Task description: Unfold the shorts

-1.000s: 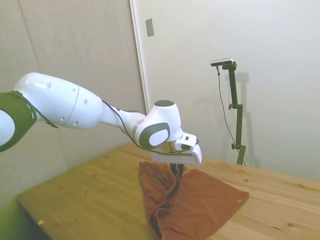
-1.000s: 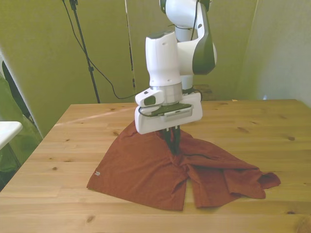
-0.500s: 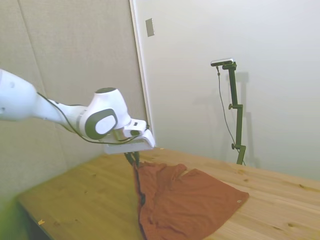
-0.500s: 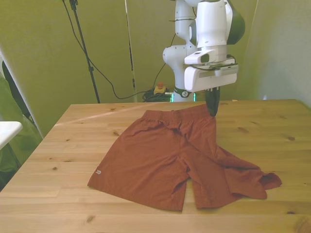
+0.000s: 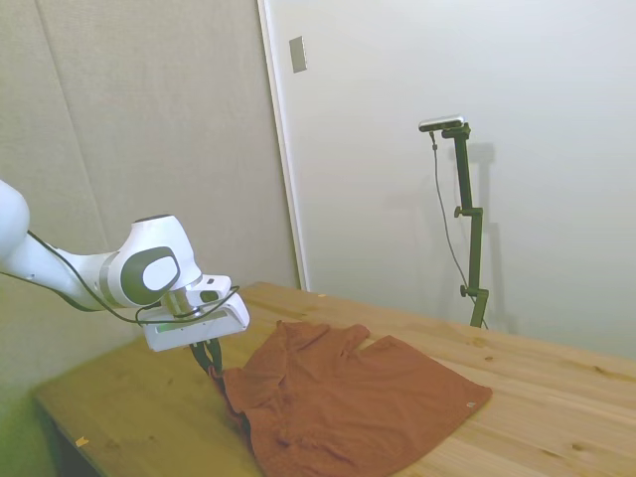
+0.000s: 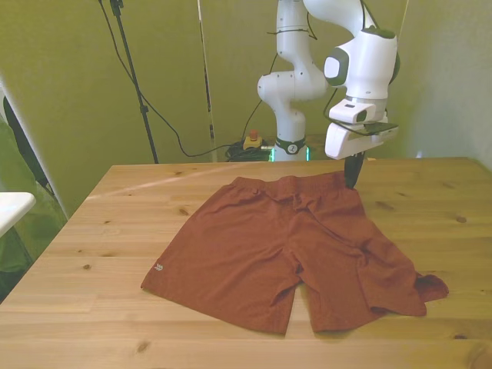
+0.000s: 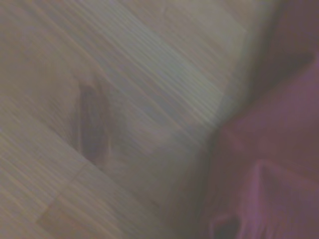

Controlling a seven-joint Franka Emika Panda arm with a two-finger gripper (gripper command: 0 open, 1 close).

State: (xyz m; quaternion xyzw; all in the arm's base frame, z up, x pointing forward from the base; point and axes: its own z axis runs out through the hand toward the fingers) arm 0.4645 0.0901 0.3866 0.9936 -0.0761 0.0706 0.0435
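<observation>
Shorts (image 6: 269,246) are lying spread on the bench (image 6: 115,215). The pincer (image 6: 353,181), at their 2 o'clock corner, is pinching the waistband, fingers narrow.

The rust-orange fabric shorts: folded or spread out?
Mostly spread: the rust-orange fabric shorts show waistband and both legs, but one leg's hem at the front view's right stays rumpled.

White arm (image 6: 296,81), grey joint caps

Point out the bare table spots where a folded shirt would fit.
Bare wood lies on the front view's left of the shorts, and on the right past the gripper. The table's middle is crowded with fabric.
</observation>
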